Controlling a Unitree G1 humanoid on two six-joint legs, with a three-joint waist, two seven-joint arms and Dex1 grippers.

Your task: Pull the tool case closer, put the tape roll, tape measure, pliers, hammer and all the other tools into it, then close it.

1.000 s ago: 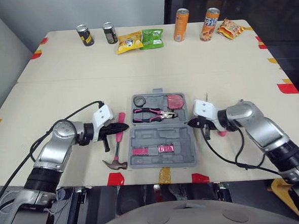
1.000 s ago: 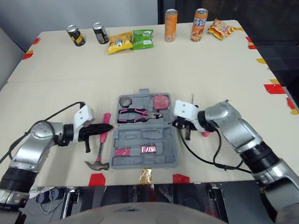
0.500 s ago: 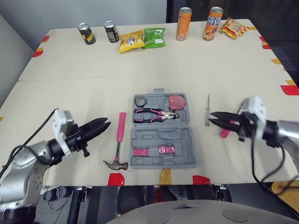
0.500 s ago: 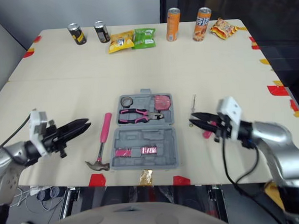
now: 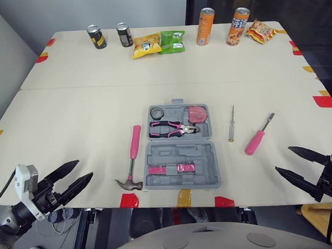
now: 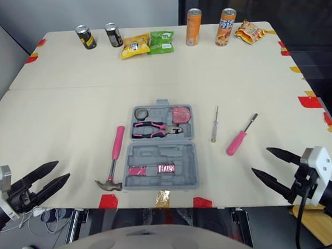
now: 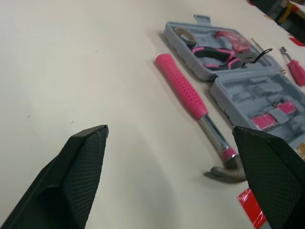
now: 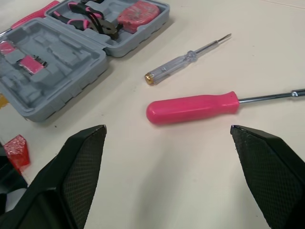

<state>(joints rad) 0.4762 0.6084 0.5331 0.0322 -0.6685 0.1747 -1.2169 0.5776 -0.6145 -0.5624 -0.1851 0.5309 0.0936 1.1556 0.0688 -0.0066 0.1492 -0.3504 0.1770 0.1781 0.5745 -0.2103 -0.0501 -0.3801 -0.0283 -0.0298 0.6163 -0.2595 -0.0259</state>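
Wide open, left gripper (image 5: 84, 168) and right gripper (image 5: 283, 159) both; nearest the left: hammer (image 5: 133, 155), ahead-right, handle running away.

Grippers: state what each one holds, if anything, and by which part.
Nothing is held. The left gripper and right gripper are both open, apart from the hammer and pink screwdriver lying on the table.

Setting is reading as a robotics test lab. Red tape marks (image 5: 128, 200) and yellow tape marks (image 5: 183, 195) are edging a plain cream desk (image 5: 80, 107). Drink cans (image 5: 205, 26) and snack packets (image 5: 146, 46) are sitting lined up along the top of the frame. A bare grey wall (image 5: 91, 7) is standing at upper left.
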